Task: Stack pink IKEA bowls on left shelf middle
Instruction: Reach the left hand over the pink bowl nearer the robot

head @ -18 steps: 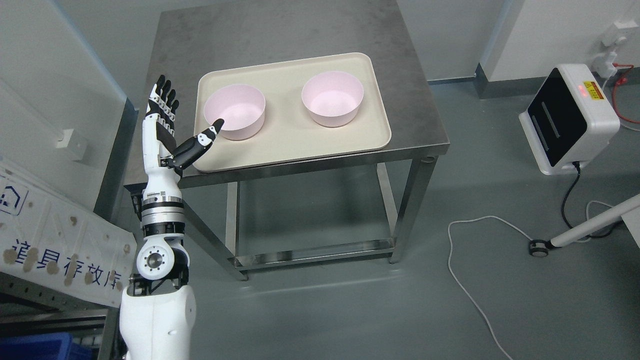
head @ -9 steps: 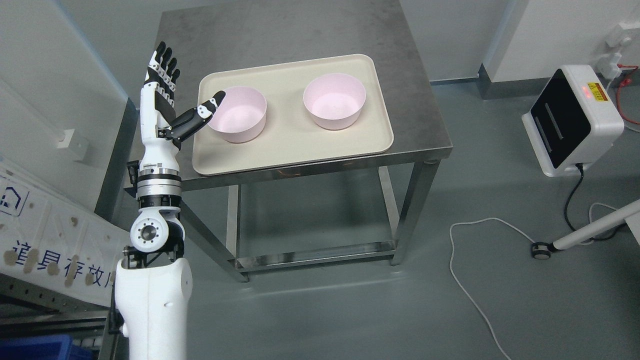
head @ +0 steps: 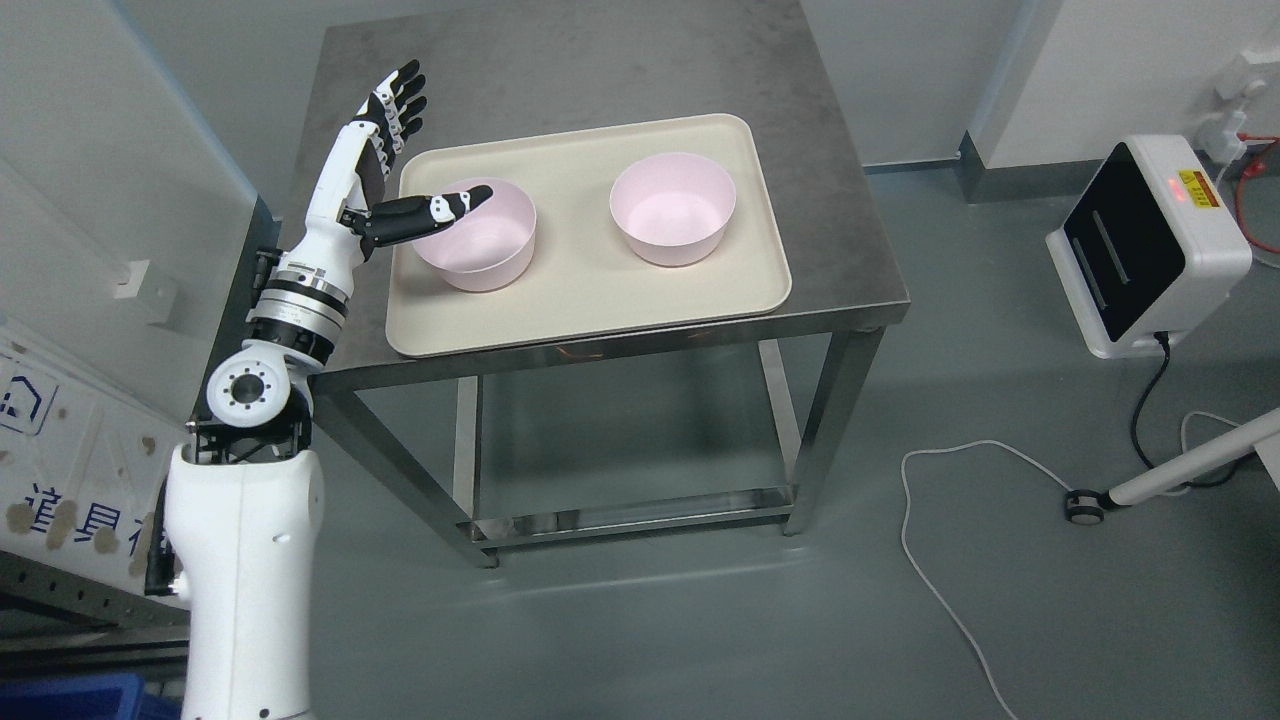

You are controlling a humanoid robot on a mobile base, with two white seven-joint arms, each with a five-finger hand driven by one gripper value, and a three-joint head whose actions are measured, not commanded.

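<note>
1. We have our left hand [head: 385, 160] up at the left end of the beige tray [head: 590, 305]; the fingers [head: 400, 95] are spread wide and holding nothing, while the thumb [head: 440, 207] stretches out across the rim of the nearer pink bowl [head: 480, 245]; whether the thumb touches that rim we cannot tell.

2. Both bowls sit upright on the tray, which lies on the steel tabletop [head: 560, 60]; the second pink bowl [head: 672, 220] stands well apart to the right, untouched; our right hand is nowhere in view.

3. We judge this to be the reach for the first bowl, with no grasp made; the stacking itself has yet to start, and the shelf named in the task does not show here.

4. Here is what worries us: the thumb is over the bowl's opening and the fingers are outside and behind its wall; close too early and we pinch only the thin rim, so the light bowl may tip or skid across the smooth tray.

5. A push from the palm could shove the bowl rightward toward its neighbour; coming down too low could knock the tray's raised lip and shift everything on it.

6. A loose grip on the rim could also let the bowl swing or drop on the lift.
</note>
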